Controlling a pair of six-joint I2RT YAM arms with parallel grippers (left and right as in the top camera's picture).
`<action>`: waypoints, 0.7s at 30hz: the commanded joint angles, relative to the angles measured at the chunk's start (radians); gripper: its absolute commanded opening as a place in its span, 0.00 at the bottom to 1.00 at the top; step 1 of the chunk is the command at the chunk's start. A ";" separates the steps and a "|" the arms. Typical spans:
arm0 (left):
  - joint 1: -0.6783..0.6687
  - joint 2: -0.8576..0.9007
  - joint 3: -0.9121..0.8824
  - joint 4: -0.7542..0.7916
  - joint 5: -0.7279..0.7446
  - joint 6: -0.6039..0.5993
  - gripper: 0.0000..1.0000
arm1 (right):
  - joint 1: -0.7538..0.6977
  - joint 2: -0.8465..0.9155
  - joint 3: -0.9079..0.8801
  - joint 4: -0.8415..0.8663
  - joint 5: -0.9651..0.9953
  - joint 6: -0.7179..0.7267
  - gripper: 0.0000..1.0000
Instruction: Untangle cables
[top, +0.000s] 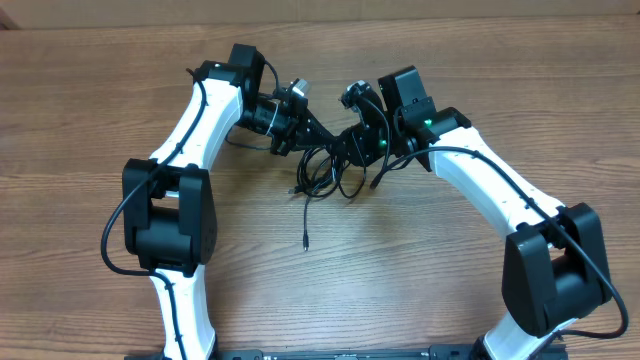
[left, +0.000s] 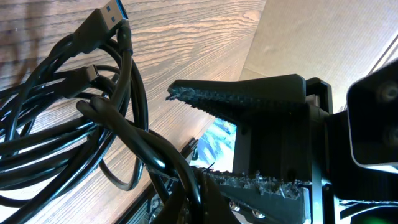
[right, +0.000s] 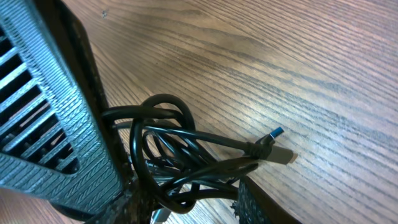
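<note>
The cables (top: 325, 172) sit in a knotted clump right where the two sets of jaws meet, loops hanging above the tabletop (top: 420, 270) on the near side of both tips. One loose strand (top: 304, 215) trails further out from the jaws towards the arms' bases, so the tangle's long axis runs that way. A blue-tipped plug (right: 277, 134) pokes out of the clump on the near left side of the right jaws. The left arm (top: 200, 110) has its left jaws clenched, and twisted strands run straight into them, so I'd say it has hold of the cables. The right arm (top: 480, 175) is just as close, but its right jaws stand released, with loops lying between them. No containers anywhere that I can see
</note>
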 joint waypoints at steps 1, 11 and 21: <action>-0.018 -0.011 0.027 -0.002 0.065 0.027 0.04 | 0.022 -0.002 -0.001 0.022 -0.059 -0.060 0.43; -0.018 -0.011 0.027 -0.002 0.067 0.027 0.04 | 0.027 -0.002 -0.001 0.021 -0.167 -0.264 0.40; -0.018 -0.011 0.027 -0.002 0.067 0.027 0.04 | 0.027 -0.002 -0.001 0.010 -0.168 -0.279 0.04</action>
